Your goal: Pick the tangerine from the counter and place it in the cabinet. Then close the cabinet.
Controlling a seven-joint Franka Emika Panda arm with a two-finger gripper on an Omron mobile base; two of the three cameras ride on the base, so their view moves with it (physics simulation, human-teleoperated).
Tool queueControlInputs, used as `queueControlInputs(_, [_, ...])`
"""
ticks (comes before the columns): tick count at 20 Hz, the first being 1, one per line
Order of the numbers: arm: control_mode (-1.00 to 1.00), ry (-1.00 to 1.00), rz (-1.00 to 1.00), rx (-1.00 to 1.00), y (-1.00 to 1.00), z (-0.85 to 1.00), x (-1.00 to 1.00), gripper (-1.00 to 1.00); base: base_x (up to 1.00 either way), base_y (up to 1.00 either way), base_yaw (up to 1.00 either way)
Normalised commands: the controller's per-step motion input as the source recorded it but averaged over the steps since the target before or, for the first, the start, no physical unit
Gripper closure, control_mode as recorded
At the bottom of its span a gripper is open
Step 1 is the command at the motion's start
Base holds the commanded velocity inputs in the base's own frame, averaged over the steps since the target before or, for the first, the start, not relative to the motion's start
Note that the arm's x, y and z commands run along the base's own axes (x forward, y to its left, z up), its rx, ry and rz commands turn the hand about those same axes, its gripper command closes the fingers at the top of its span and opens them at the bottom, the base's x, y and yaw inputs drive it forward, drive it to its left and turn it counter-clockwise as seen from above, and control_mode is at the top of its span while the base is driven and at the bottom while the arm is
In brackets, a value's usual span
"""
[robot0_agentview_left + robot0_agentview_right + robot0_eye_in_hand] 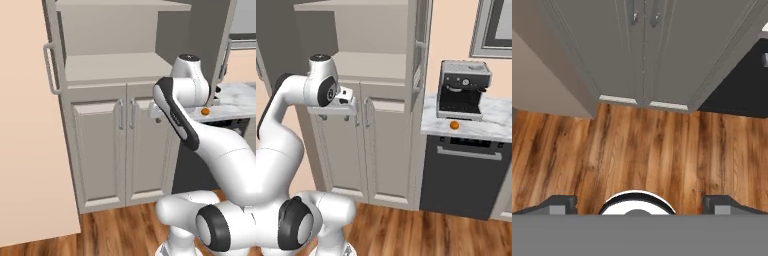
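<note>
Orange tangerine (454,125) sits on the marbled surface (491,125), just in front of the coffee machine (462,90) and near the front edge, untouched; also seen past the arm at (205,112). End effector (336,116) is well apart from it, up in front of the lower double doors (373,150), pointing down at the wood floor (637,150), fingers spread wide w/ nothing between them. Cabinet (112,67) above is open, its left door (35,120) swung out toward the base, plain shelf bare. Pick not yet begun, by my read. Risks from here: fruit is small and round, so a hasty close could nudge it and send it rolling off the edge; approach needs to come down centred. Coffee machine is right behind it, so a reach from the front w/ too much depth may clip it. Arm must swing across the cabinet's side post (418,75) to get there, then back w/ the fruit, and the elbow could catch the post or an open door. Also the shelf is flat, so fruit may roll out before doors shut.
</note>
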Motion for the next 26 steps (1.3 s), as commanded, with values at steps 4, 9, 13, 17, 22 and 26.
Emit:
queueControlInputs(4, [1.0,0.0,0.0,0.0,0.0,0.0,0.0,-1.0,-0.2,-0.8,0.0])
queueControlInputs(9, [1.0,0.0,0.0,0.0,0.0,0.0,0.0,-1.0,-0.38,-0.78,0.0])
queueControlInputs(13, [1.0,0.0,0.0,0.0,0.0,0.0,0.0,-1.0,-0.39,-0.78,0.0])
queueControlInputs(17, [1.0,0.0,0.0,0.0,0.0,0.0,0.0,-1.0,0.01,-0.75,0.0])
queueControlInputs(22, [1.0,0.0,0.0,0.0,0.0,0.0,0.0,-1.0,0.38,-0.7,0.0])
queueControlInputs(26, [1.0,0.0,0.0,0.0,0.0,0.0,0.0,-1.0,0.71,-0.48,0.0])
